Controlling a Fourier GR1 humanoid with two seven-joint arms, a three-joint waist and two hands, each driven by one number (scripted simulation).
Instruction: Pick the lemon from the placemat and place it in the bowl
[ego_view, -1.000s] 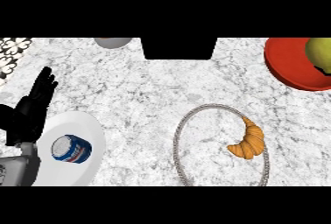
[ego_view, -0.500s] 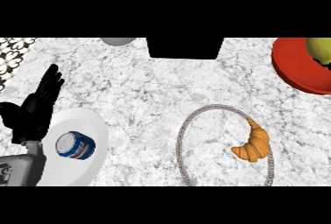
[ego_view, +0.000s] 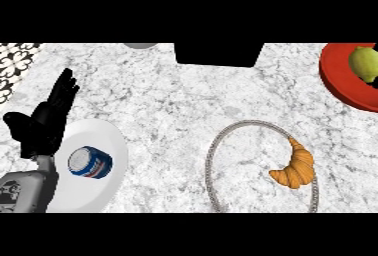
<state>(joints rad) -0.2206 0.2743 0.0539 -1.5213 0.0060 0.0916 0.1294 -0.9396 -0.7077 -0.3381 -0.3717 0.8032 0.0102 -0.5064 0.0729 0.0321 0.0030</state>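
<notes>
A yellow-green lemon (ego_view: 362, 62) is in my right hand over the red bowl (ego_view: 332, 75) at the top right; the view's right edge cuts off both. The placemat (ego_view: 214, 155), a pale oval with a grey rope rim, lies at lower centre-right and carries only a croissant (ego_view: 295, 165). My left hand (ego_view: 44, 125) rests open at the left, fingers straight and pointing up, holding nothing. A small dark sliver (ego_view: 374, 82) shows at the right edge just below the lemon; it is part of my right hand, but its fingers cannot be made out.
A white plate (ego_view: 100, 132) at lower left holds a blue and white can (ego_view: 90, 162), right beside my left forearm. A black block (ego_view: 218, 52) and a grey round object (ego_view: 140, 45) sit at the counter's far edge. A patterned surface (ego_view: 15, 60) borders the top left.
Everything in view has slid slightly to the right, so less of the bowl shows. The lemon stays in my right hand over the bowl and my left hand keeps its open pose.
</notes>
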